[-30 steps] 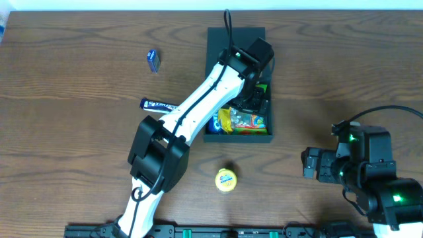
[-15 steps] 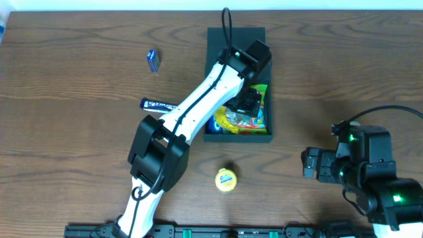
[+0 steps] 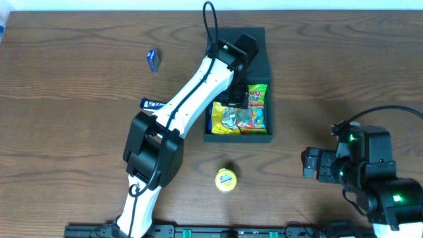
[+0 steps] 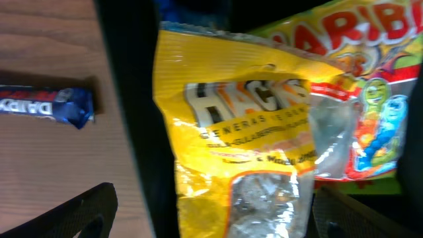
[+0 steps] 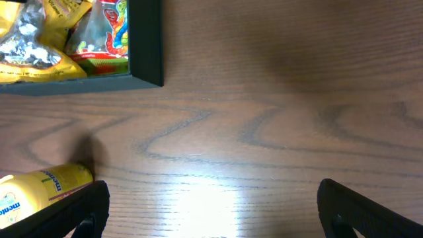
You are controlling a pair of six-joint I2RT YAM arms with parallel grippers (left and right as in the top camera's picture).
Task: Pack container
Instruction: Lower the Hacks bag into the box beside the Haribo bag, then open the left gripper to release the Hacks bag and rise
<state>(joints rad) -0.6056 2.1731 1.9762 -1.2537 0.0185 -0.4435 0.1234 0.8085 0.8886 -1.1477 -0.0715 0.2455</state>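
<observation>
The dark teal container (image 3: 238, 138) sits at the table's far middle, its flap lid (image 3: 259, 53) open to the back. Inside lie a yellow Hacks bag (image 3: 227, 119) and a Haribo bag (image 3: 256, 106). My left gripper (image 3: 235, 99) hovers open over the container's left part. In the left wrist view its gripper (image 4: 218, 215) straddles the container's left wall (image 4: 135, 119), above the yellow bag (image 4: 244, 132) and beside the Haribo bag (image 4: 360, 79). My right gripper (image 3: 309, 165) rests open and empty on the right; the right wrist view shows it (image 5: 211, 211) over bare wood.
A round yellow tin (image 3: 226, 180) lies in front of the container, also in the right wrist view (image 5: 39, 192). A blue bar (image 3: 152, 104) lies left of the container, partly under my left arm, and shows in the left wrist view (image 4: 46, 106). A small blue packet (image 3: 153, 60) lies far left.
My left gripper has moved left and back inside the container, uncovering both bags. The yellow bag has shifted left and now covers the blue packet that showed there. The right arm has not moved.
</observation>
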